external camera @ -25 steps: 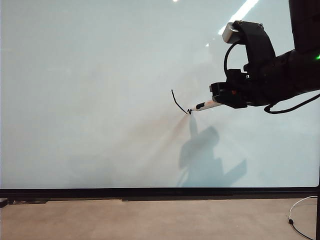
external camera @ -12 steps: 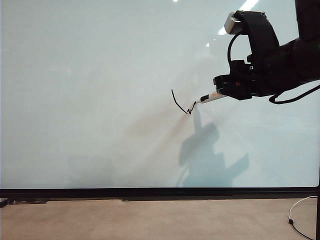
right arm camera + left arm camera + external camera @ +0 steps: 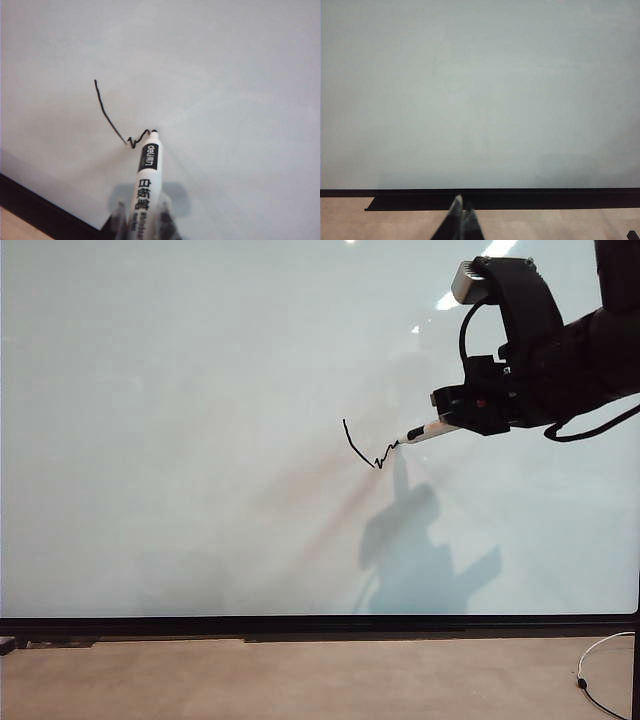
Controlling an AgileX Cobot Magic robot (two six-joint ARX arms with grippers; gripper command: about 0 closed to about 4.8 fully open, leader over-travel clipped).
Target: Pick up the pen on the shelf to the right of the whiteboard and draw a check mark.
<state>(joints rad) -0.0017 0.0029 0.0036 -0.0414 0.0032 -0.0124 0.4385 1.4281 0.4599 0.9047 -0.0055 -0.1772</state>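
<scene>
Left gripper (image 3: pixel 461 215): low beneath the whiteboard (image 3: pixel 180 440), jaws together, empty.
Check mark (image 3: pixel 365 448): mid-board; short stroke and jagged bottom drawn.
Pen (image 3: pixel 428 430): tip at the mark's right end, barrel running up-right into the jaws.
Right gripper (image 3: pixel 458 412): right of the mark, clamped on the pen, the nearer arm.

The whiteboard (image 3: pixel 200 440) is smooth and glossy, mirroring ceiling lights near its top right, with a matt black frame edge (image 3: pixel 300 625) along the bottom. The pen (image 3: pixel 146 185) has a smooth white plastic barrel with printed black lettering. The right gripper (image 3: pixel 462 412) looks like matt black plastic. The tabletop (image 3: pixel 300 680) is matt beige.
</scene>
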